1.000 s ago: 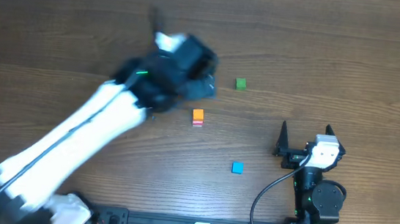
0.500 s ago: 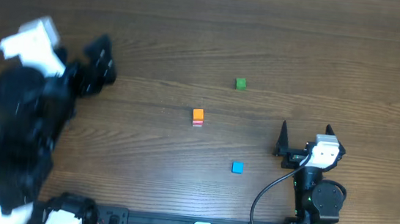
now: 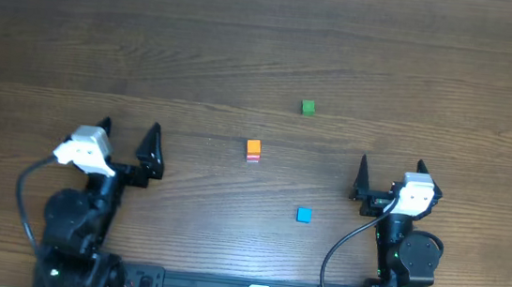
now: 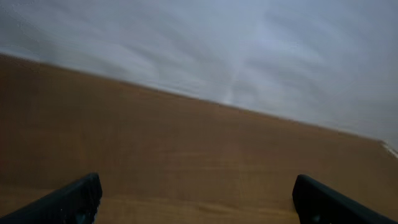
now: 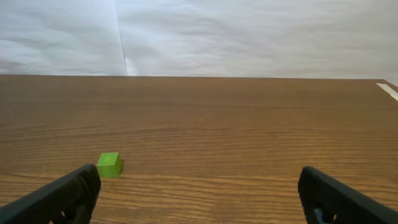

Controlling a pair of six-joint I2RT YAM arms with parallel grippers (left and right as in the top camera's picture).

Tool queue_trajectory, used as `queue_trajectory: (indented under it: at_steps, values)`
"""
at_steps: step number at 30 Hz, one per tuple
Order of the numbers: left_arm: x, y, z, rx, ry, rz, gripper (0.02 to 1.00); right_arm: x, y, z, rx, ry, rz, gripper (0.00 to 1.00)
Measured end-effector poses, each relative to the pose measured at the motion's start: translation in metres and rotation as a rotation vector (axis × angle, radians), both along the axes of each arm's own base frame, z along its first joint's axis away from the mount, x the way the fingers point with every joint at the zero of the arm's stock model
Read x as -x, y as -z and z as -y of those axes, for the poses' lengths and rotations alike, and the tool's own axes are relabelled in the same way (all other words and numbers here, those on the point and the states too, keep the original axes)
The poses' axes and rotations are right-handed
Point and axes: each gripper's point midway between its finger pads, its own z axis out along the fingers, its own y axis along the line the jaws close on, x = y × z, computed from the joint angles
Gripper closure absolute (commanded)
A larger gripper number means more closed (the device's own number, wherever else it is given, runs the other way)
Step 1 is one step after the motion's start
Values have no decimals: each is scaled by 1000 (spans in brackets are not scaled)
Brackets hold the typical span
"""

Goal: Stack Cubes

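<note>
- The orange cube (image 3: 254,146) sits on top of a reddish cube (image 3: 253,157) near the middle of the table (image 3: 435,48), so you have a two-high stack. It has not shifted over the last second.
- What changed is the left arm. A second ago it was stretched out with its gripper just up and to the left of the stack. It then swung out to the left and has now folded back to its own base.
- I read that as the placement being done and let go. The stack stands alone, nothing touches it, and the next cube is up to you.
- A cube has no long axis of its own. The stack's long axis runs straight up from the table, so from above you see it nearly end-on, with only a sliver of the reddish cube showing beneath the orange one. Its sides look roughly square to the table's grain, with no obvious lean.
- The green cube (image 3: 308,107) lies flat beyond the stack and to the right, well apart from it. The right wrist view catches it ahead of that arm (image 5: 109,164).
- The blue cube (image 3: 303,215) lies flat on the near side, between the stack and the right arm.
- The left gripper (image 3: 129,129) is spread wide and holds nothing; its wrist view looks out over bare wood (image 4: 199,208).
- The right gripper (image 3: 391,166) is parked over its base, also spread and empty (image 5: 199,199), and it has not moved.
</note>
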Motion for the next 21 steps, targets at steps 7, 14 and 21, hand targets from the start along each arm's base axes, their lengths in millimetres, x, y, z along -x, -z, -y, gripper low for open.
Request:
queue_trajectory:
  at_steps: [7, 14, 21]
  values:
    - [2, 22, -3, -68, 6, 33, 45, 0, 0, 0, 0, 0, 0, 7]
    - [6, 23, -10, -180, 7, 53, 47, 0, 0, 0, 0, 0, 0, 7]
    - [8, 32, -7, -221, 24, 66, 27, 0, 0, 0, 0, 0, 0, 7]
